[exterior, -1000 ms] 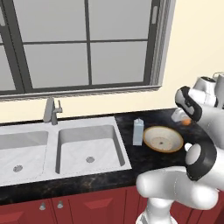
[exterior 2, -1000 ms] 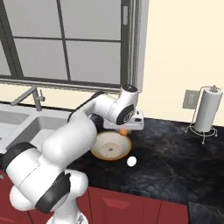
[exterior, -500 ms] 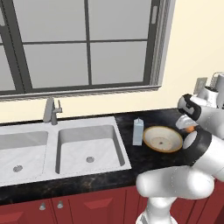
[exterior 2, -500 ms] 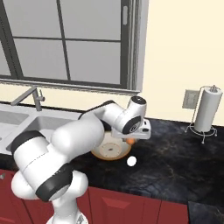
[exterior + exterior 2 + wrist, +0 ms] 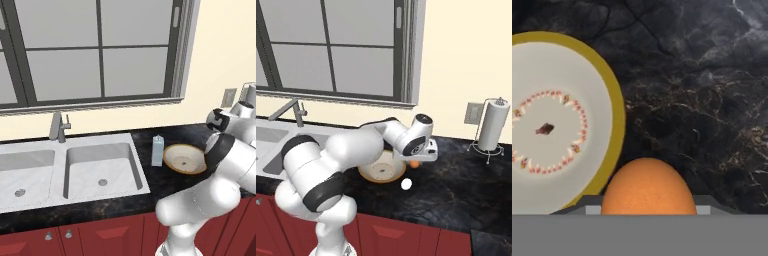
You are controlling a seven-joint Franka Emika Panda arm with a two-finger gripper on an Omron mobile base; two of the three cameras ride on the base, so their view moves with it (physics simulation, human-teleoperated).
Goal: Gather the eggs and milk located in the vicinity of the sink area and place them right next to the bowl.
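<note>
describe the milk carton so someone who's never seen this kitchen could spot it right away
On the black counter, look just right of the double sink. The milk stands upright between the sink and the bowl. It is a small pale blue-white carton with a gable top, unlike the wide, shallow, tan-rimmed bowl.

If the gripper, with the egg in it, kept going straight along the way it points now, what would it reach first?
The gripper, shut on the egg, points down at the dark counter. Straight on, the egg would likely land on bare counter just beside the bowl, not in it, though how far above it hangs is unclear.
</note>
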